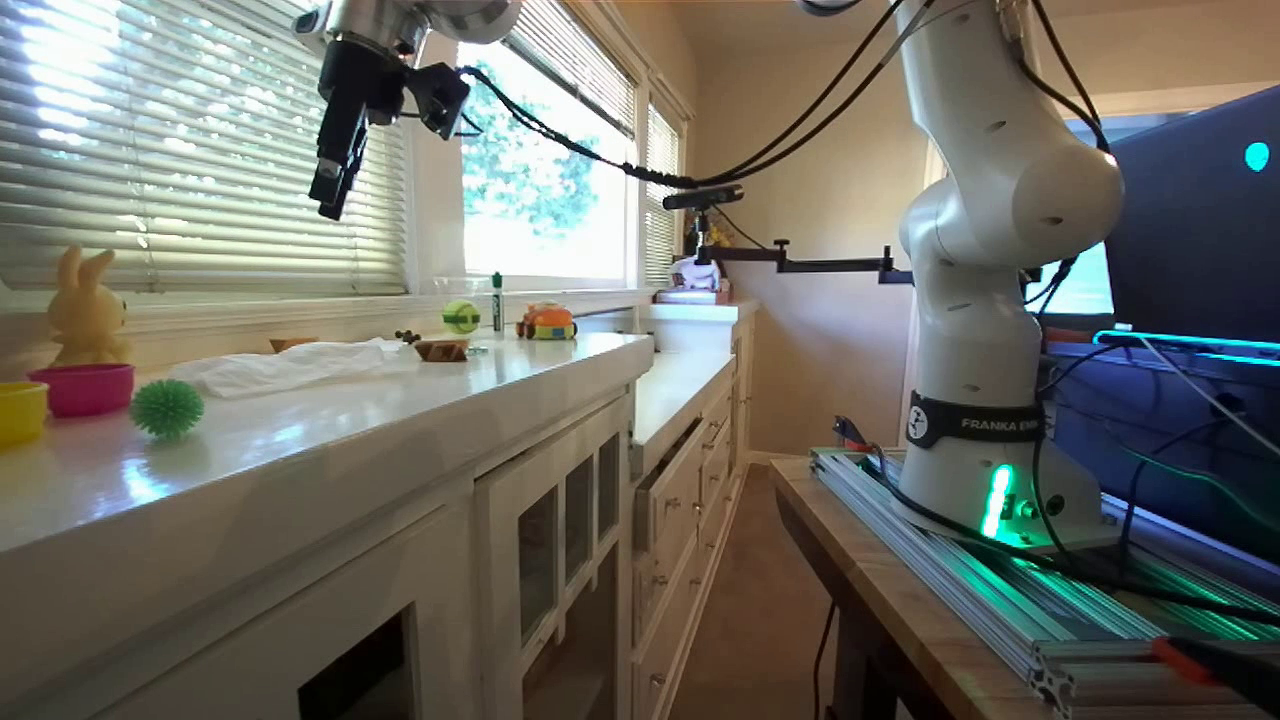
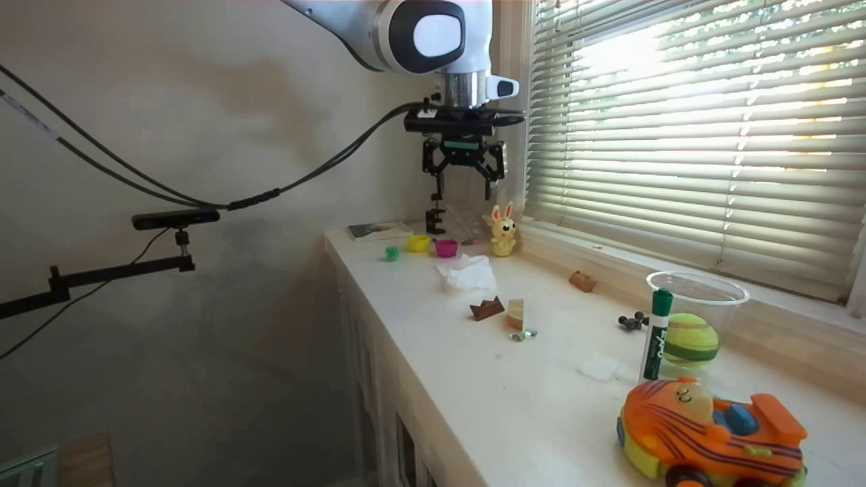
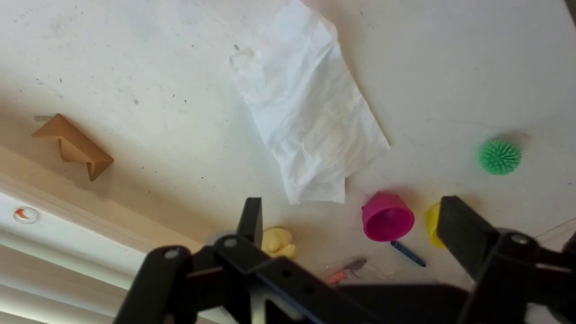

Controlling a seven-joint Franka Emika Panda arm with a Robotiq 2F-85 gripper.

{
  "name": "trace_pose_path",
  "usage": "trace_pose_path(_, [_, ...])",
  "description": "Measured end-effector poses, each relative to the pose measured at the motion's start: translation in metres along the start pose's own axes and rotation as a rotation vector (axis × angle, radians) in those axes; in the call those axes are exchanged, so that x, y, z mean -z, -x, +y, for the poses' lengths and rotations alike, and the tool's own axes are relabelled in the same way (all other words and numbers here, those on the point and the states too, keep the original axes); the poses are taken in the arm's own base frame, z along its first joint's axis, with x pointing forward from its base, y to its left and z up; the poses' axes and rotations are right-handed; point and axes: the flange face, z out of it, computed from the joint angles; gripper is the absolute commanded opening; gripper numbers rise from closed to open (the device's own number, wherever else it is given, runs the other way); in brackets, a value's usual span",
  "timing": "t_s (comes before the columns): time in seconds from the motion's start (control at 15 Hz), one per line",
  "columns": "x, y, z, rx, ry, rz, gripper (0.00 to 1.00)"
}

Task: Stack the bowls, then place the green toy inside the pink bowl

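Claw [image 2: 463, 196] spread wide, pink bowl [image 1: 90, 392], yellow bowl [image 1: 20, 413] and green toy [image 1: 167, 408] well below it.

Pink bowl [image 3: 388, 217]: upright, just beside ylw bowl [image 2: 418, 245], gap btwn | ylw bowl: upright | grn toy [image 3: 499, 157]: rnd, spiky, nr ylw bowl, apart frm both

Arm [image 2: 433, 37] aloft, fingers [image 3: 463, 234] downward, wide apart.

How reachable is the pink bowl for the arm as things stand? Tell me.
Probably yes: the open jaws hang above the counter, and nothing visible covers the pink bowl. The yellow bowl stands close beside it, though, so room on that side may be tight.
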Motion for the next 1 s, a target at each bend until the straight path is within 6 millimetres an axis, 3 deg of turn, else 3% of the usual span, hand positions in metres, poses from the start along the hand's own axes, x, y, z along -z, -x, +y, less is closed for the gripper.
trace_pose_path(0.4, [-0.010, -0.007, -0.001, 0.030, -0.017, 0.016, 1.00])
trace_pose_path(1.0, [-0.046, -0.062, -0.014, 0.129, -0.096, 0.023, 1.00])
